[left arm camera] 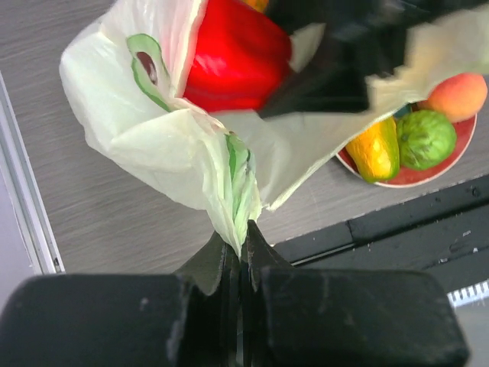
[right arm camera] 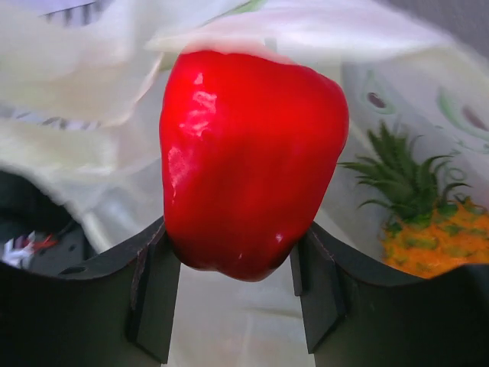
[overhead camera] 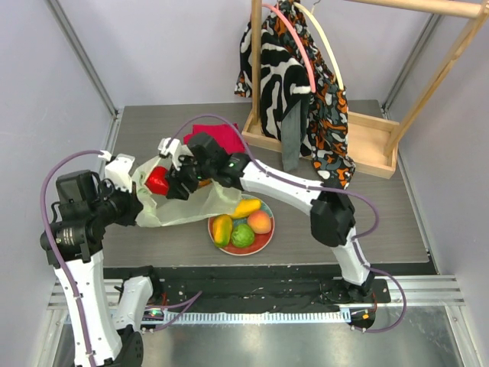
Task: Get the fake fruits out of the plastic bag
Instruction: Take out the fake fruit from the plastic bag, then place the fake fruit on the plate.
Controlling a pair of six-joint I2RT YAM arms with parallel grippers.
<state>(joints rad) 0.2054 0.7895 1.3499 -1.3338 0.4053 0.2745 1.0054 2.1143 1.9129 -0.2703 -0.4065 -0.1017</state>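
The pale yellow-green plastic bag (overhead camera: pixel 172 206) lies left of centre, its mouth held up. My left gripper (left arm camera: pixel 243 243) is shut on a bunched fold of the bag (left arm camera: pixel 176 145). My right gripper (right arm camera: pixel 235 264) is inside the bag mouth, shut on the red pepper (right arm camera: pixel 252 160), which also shows in the top view (overhead camera: pixel 158 180) and the left wrist view (left arm camera: pixel 233 57). A small pineapple (right arm camera: pixel 424 229) lies in the bag to the right of the pepper. A mango (overhead camera: pixel 221 228), a green fruit (overhead camera: pixel 243 235), a peach (overhead camera: pixel 260 222) and a yellow fruit (overhead camera: pixel 246 206) sit on the red plate (overhead camera: pixel 256 245).
A red folded cloth (overhead camera: pixel 221 138) lies behind the bag. A wooden clothes rack (overhead camera: pixel 367 145) with a patterned garment (overhead camera: pixel 298 84) stands at the back right. The table's front edge has a black rail (overhead camera: pixel 252 287).
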